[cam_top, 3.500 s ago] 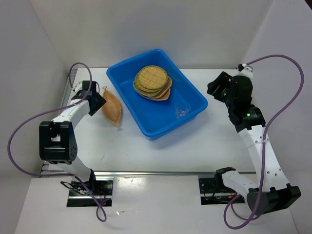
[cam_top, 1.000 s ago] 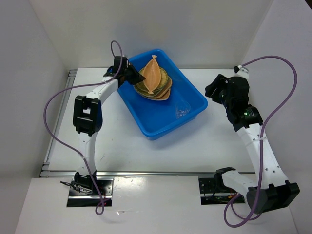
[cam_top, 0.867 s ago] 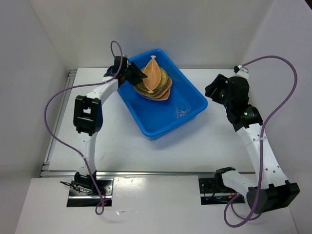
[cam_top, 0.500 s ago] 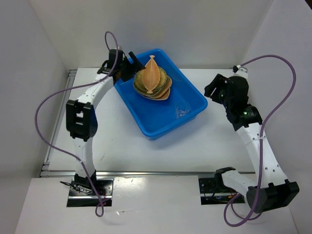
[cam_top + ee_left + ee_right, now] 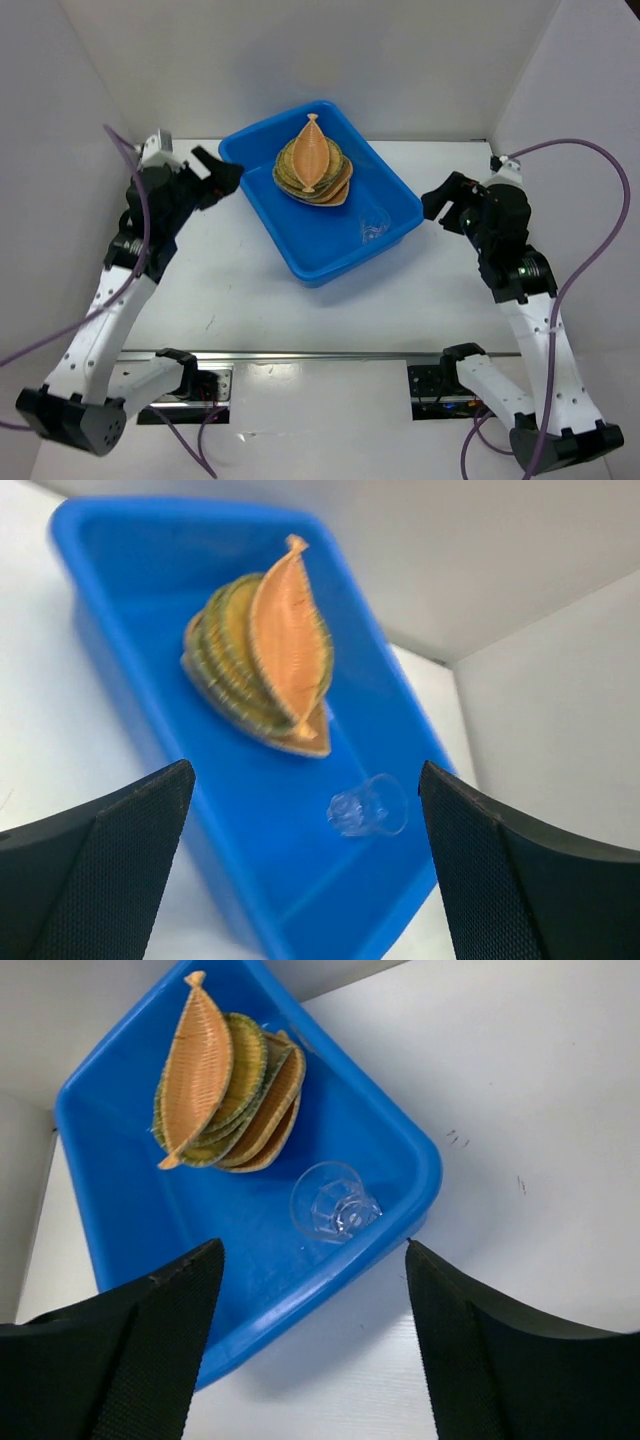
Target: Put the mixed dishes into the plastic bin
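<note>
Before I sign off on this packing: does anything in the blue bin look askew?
Mildly: the leaf-shaped tray tops a fanned, uneven tray stack in the bin, its far tip overhanging. The clear cup sits apart; nothing spilled.

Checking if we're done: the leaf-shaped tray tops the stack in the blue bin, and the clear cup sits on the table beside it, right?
No: the clear cup is inside the blue bin, as the right wrist view shows. The leaf-shaped tray does top the stack.
</note>
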Controlling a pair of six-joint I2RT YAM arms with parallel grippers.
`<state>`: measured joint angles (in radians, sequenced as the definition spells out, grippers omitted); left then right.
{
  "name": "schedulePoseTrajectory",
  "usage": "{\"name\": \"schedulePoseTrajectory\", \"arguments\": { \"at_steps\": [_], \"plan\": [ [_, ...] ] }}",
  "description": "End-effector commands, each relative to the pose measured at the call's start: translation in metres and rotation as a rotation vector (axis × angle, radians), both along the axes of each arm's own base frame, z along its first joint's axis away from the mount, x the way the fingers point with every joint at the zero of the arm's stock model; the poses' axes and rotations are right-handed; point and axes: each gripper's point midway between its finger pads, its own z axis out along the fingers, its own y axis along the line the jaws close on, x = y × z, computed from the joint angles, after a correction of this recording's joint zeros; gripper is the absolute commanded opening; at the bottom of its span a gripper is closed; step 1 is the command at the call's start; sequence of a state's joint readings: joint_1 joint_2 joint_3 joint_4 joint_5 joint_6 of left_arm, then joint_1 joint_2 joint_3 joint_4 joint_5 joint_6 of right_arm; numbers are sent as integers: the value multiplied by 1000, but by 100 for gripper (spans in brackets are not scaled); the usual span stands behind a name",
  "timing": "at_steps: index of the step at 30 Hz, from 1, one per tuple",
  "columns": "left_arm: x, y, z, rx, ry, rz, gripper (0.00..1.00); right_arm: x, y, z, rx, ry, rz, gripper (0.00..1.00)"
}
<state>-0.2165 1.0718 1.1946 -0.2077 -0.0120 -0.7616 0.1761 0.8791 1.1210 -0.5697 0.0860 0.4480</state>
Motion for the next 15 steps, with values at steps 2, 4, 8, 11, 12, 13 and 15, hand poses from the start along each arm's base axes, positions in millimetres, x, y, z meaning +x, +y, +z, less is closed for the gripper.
{"name": "schedulePoseTrajectory", "arguments": {
  "at_steps": [2,4,8,11,12,13,15],
  "plan": [
    [-47,30,-43,37,53,97,100,-28,7,-2,40,-12,56,86],
    [-73,45,-38,28,20,152,100,-36,13,-14,56,22,89,99],
    [-119,62,-61,60,99,193,100,-57,24,-14,121,14,149,100],
    [-147,73,-67,53,104,223,100,-68,31,-17,169,22,176,100],
    [-152,74,-71,40,109,226,100,-72,34,-21,181,27,191,100],
    [-159,75,-78,44,120,225,100,-78,37,-18,210,13,203,100],
    [-160,72,-86,34,141,212,100,-86,39,-21,236,9,215,100]
  ]
}}
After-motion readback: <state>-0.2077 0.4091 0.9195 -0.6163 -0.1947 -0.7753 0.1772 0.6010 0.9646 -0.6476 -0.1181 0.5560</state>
